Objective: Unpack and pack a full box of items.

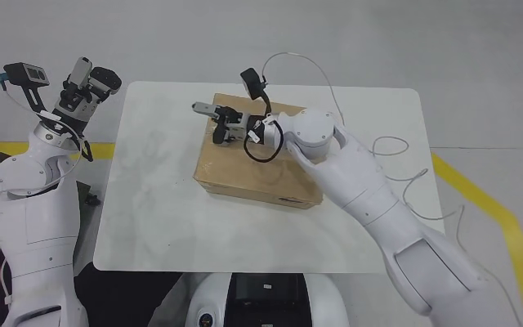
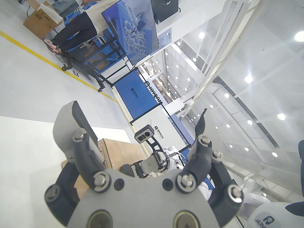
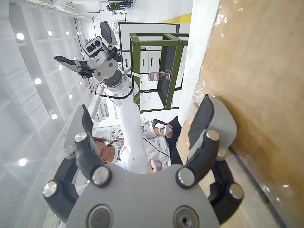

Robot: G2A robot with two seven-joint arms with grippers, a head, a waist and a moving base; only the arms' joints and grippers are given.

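A closed brown cardboard box point(image 1: 245, 167) sits on the white table point(image 1: 163, 212), a little behind its middle. My right gripper point(image 1: 211, 121) hovers over the box's far left corner. In the right wrist view that gripper point(image 3: 144, 105) is open, and one finger point(image 3: 213, 117) rests against the box's top point(image 3: 256, 72), next to the clear tape point(image 3: 251, 169) on the seam. My left gripper point(image 1: 91, 75) is held up beyond the table's left edge, away from the box. Its own view shows the left gripper point(image 2: 139, 107) open and empty, with the box point(image 2: 118, 150) below it.
A thin white cable point(image 1: 392, 155) trails over the table's right side. A yellow floor line point(image 1: 474, 196) runs past the right edge. The front and left parts of the table are bare. A seated person point(image 3: 152, 141) with hand controllers is near my left arm.
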